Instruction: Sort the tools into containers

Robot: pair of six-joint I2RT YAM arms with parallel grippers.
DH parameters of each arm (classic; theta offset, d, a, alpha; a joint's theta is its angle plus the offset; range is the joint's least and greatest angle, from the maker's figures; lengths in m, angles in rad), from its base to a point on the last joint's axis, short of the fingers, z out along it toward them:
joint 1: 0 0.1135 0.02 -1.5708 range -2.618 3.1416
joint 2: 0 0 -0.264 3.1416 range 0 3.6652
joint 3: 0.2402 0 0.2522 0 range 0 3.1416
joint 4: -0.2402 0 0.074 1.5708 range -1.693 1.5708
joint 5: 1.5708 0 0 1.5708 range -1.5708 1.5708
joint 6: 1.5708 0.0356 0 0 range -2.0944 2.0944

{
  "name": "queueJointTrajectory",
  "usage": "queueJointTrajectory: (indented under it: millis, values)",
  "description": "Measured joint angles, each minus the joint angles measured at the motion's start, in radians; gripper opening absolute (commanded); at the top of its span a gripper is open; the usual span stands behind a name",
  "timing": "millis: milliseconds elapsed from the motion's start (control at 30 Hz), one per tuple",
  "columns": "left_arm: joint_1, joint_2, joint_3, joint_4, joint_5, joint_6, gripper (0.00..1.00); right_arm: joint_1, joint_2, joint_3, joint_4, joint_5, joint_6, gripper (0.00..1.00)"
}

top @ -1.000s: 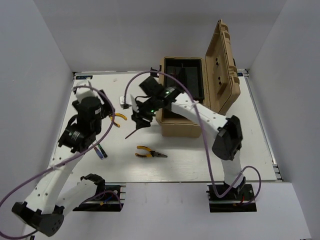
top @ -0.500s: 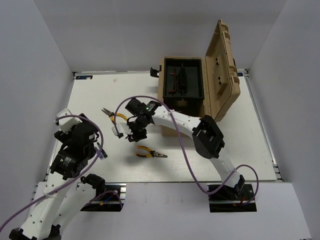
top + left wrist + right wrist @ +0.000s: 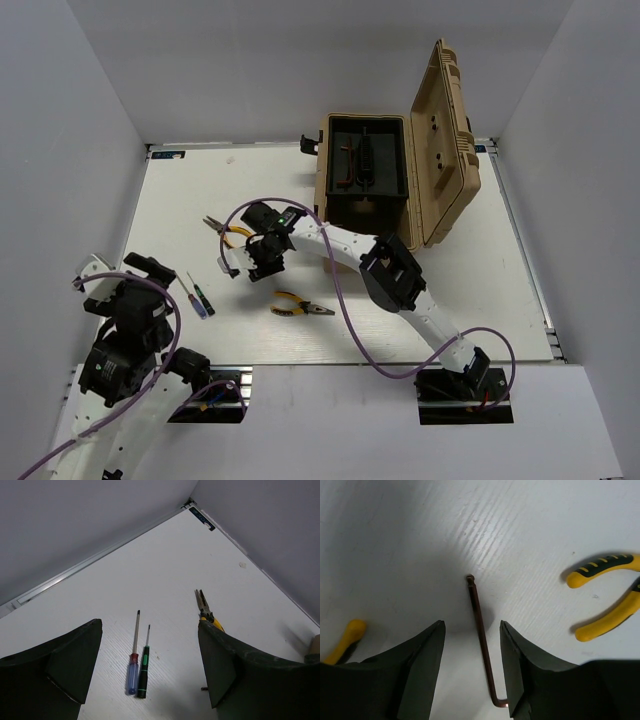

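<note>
The tan toolbox (image 3: 352, 256) stands at the back with its lid (image 3: 445, 130) up and its black tray (image 3: 366, 165) showing. My right gripper (image 3: 258, 262) is open, low over the table, with a dark L-shaped hex key (image 3: 482, 635) lying between its fingers. Yellow-handled pliers (image 3: 224, 231) lie to its left and another pair (image 3: 300, 307) in front; handles show in the right wrist view (image 3: 602, 564). My left gripper (image 3: 150, 268) is open and empty, drawn back near left. A blue screwdriver (image 3: 133, 665) and a green one (image 3: 144, 666) lie ahead of it, as do the pliers (image 3: 205, 609).
White walls close in the table on the left, back and right. The two screwdrivers (image 3: 200, 297) lie side by side near the table's left front. The right arm (image 3: 390, 275) stretches across the middle, in front of the toolbox.
My left arm has pulled back from over the table's left part to the near left corner. My right gripper has come down around the hex key on the table.
</note>
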Motion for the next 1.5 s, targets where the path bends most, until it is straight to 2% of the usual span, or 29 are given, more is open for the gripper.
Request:
queueJointTrajectory:
  millis: [200, 500, 767, 900, 1133, 1233, 1367, 1500]
  values:
    - [0.000, 0.016, -0.008, 0.001, -0.001, 0.000, 0.87, -0.002, 0.003, 0.012, -0.003, 0.012, -0.033, 0.54]
    - [0.000, 0.010, -0.012, 0.001, -0.001, 0.003, 0.87, -0.002, 0.024, 0.037, -0.080, 0.018, -0.167, 0.53]
    - [0.000, 0.006, -0.012, 0.003, 0.002, 0.008, 0.87, -0.002, 0.060, 0.116, -0.204, 0.016, -0.299, 0.53]
    - [0.000, 0.006, -0.015, 0.004, 0.002, 0.011, 0.87, -0.002, 0.060, 0.121, -0.256, 0.014, -0.357, 0.45]
    - [0.000, 0.006, -0.017, 0.013, 0.003, 0.011, 0.87, -0.002, 0.060, 0.118, -0.272, 0.024, -0.354, 0.44]
    - [0.000, 0.006, -0.017, 0.019, 0.003, 0.016, 0.87, -0.002, 0.038, 0.074, -0.209, 0.032, -0.297, 0.43]
    - [0.000, 0.006, -0.017, 0.023, 0.003, 0.021, 0.87, -0.001, 0.014, 0.026, -0.097, 0.045, -0.196, 0.33]
    - [0.000, 0.006, -0.017, 0.023, 0.003, 0.023, 0.87, 0.002, 0.016, 0.029, -0.022, 0.066, -0.120, 0.19]
